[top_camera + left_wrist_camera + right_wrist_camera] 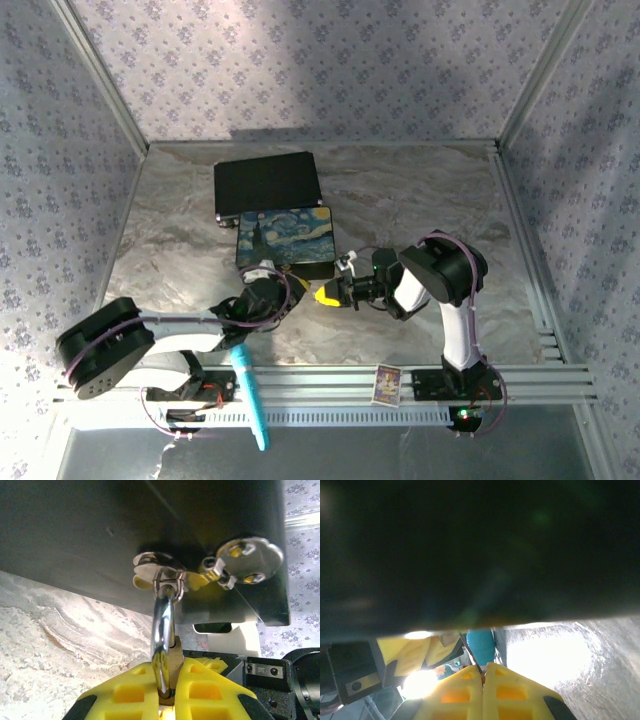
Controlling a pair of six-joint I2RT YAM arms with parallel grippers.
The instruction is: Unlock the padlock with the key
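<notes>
The left gripper [169,672] is clamping its yellow fingers [130,690] on the brass padlock [175,647], which is hanging at the 6 o'clock side of the painted box [285,243]. In the left wrist view the silver shackle is running up toward 12 o'clock and passing through the box's metal latch [160,572], and it is looking seated in the body, so the lock is reading as not yet opened.

In the top view the right gripper [328,295] is sitting at the 3 o'clock side of the left one, close by, pointing toward 9 o'clock. In its own wrist view its fingers [520,692] are pressing together into a narrow seam, with a thin dark sliver poking out toward 11 o'clock. I am judging that to be the shaft of the key [474,661], though its red head is not showing, so this is not certain. The left gripper's yellow finger [415,652] is lying at 9 o'clock of that tip.

So the holding part is looking done: lock steadied, key apparently in hand and brought close. Whether the tip is touching the keyhole is not showing. Insertion, turning and freeing the shackle are all remaining
</notes>
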